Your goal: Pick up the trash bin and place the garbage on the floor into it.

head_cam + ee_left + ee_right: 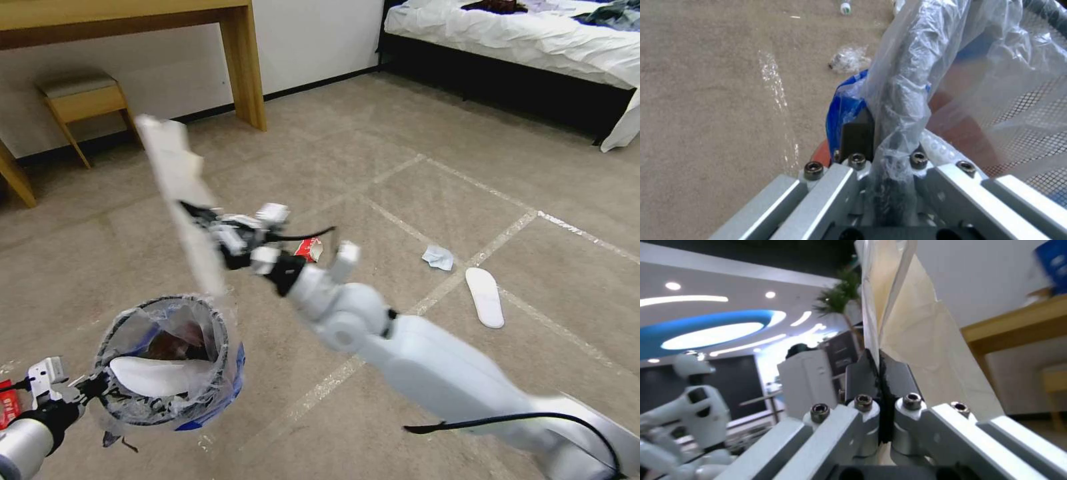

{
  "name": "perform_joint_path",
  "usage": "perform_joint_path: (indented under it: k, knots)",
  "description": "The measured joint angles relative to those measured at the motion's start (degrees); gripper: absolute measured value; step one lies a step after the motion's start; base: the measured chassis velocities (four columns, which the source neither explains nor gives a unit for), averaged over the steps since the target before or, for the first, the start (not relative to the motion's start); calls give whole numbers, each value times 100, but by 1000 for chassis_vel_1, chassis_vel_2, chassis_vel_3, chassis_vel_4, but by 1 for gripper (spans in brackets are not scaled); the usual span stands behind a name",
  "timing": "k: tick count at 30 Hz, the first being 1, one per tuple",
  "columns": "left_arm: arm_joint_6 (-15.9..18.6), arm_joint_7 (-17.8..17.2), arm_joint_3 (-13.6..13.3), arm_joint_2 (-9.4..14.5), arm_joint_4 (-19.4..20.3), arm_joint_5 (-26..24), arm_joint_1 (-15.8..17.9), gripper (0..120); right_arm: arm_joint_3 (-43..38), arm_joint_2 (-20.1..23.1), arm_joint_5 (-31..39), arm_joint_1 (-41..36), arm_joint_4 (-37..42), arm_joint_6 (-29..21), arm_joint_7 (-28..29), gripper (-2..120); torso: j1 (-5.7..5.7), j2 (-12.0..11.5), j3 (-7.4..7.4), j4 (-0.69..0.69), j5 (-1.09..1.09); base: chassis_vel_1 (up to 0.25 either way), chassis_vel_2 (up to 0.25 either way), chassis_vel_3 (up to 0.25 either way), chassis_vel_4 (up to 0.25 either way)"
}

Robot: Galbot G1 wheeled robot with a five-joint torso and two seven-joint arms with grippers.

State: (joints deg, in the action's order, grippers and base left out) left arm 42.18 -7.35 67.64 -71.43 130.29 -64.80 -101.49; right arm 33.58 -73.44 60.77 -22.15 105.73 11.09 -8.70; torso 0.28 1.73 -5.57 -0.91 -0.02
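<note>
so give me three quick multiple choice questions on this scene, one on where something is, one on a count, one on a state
1. Where does the right tool hold the paper bag?
A. above the trash bin
B. over the bed
C. flat on the floor

2. How many white insoles lie on the carpet by the tape lines?
A. none
B. one
C. three

3. What is the left tool doing?
A. hanging open
B. shut on the bin rim
C. holding a can

Answers: 1 A, the bag's lower end hangs over the trash bin. 2 B, one insole lies there. 3 B, its fingers pinch the bagged rim.
</note>
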Motion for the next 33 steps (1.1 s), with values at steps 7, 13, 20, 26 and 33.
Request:
perform_joint_path:
  k: [7,13,20,26,33]
  knots:
    - [0,-13,-11,9,36,-8,-28,1,669,-369,-79,83,-496,207,-37,0,0,0,0,0,1,0,0,0,0]
    - [0,-16,-3,20,99,-38,-80,1,879,-478,-208,93,-813,352,-199,0,0,0,0,-1,1,0,0,0,0]
    - [-1,-65,20,46,219,-138,-120,1,1032,-517,-506,212,-1226,584,-527,0,0,0,0,-1,2,0,0,0,0]
    - [-2,-91,61,41,311,-200,-182,1,1113,-522,-707,238,-1607,814,-758,0,0,0,0,-1,2,0,0,0,0]
    - [-4,-108,82,-14,368,-229,-234,1,1140,-618,-894,244,-2043,1082,-988,0,0,0,0,-1,2,0,0,0,0]
